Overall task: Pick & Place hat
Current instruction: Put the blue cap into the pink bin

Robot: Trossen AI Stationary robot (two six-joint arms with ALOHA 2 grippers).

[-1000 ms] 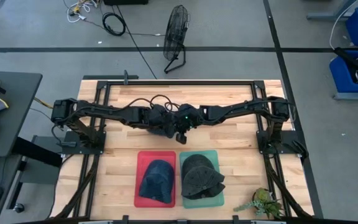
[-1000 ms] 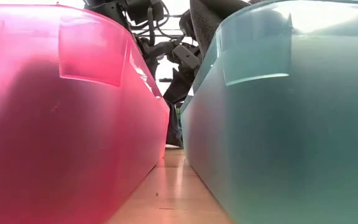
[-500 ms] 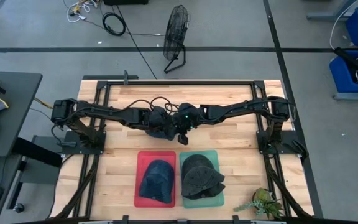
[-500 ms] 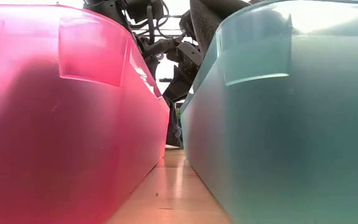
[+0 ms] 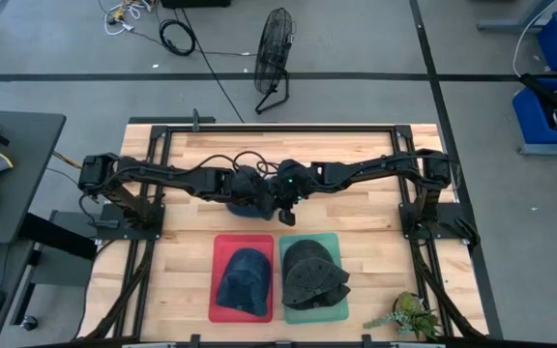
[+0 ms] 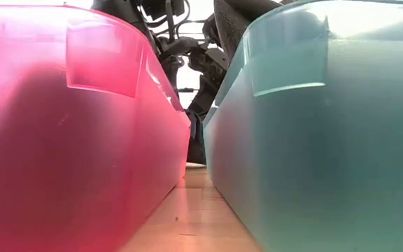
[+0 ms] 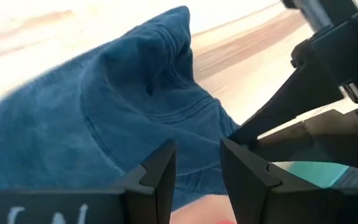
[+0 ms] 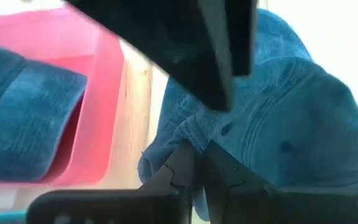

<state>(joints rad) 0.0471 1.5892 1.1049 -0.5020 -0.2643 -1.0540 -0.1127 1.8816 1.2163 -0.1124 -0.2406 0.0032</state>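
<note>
— How many hats?
— Three: one per bin (image 5: pixel 225 246), plus a blue hat (image 8: pixel 291 124) mid-table.
— Grippers?
— Right gripper (image 8: pixel 194 163) pinches its edge (fingers nearly closed); left gripper (image 7: pixel 197 165) released

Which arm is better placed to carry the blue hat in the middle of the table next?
Probably the right. The right gripper is shut on the blue hat at its edge. The left gripper is open beside the same hat, holding nothing.
</note>
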